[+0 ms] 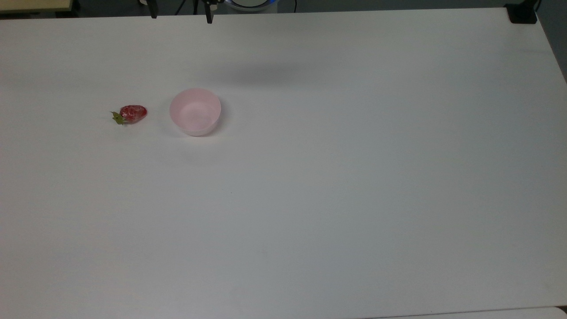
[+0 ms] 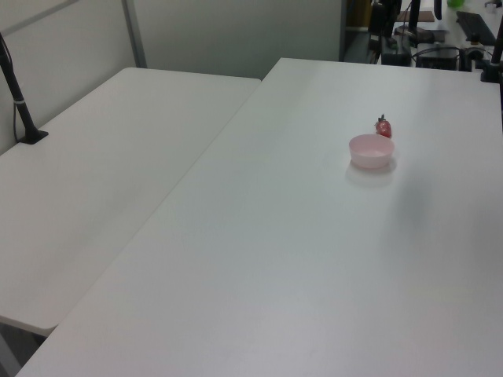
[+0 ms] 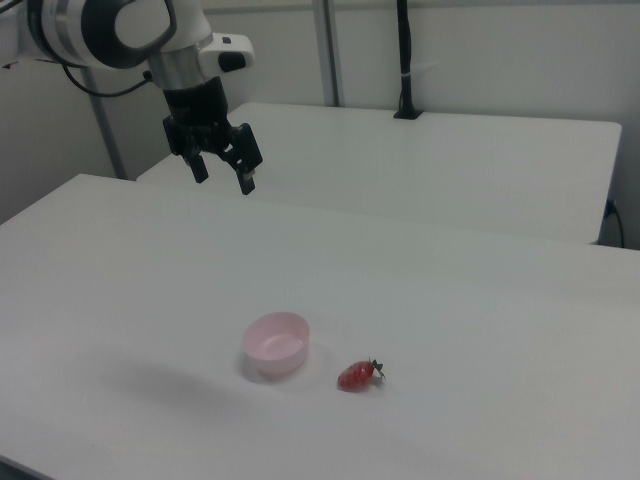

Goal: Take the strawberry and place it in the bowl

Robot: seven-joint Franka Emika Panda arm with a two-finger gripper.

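The glossy red toy strawberry point(image 1: 132, 114) lies on the white worktop point(image 1: 310, 199) at nine o'clock of the pale pink plastic bowl point(image 1: 195, 111) in the top view. The hand point(image 3: 223, 178) hangs high, fingers apart, empty; next it should descend over the fruit.

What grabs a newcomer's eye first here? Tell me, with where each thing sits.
The red strawberry stands out on the bare white table, lying on its side just off the pink bowl, on the top view's left. In the right view, the robot's black gripper hangs open high above the table, well away from both.
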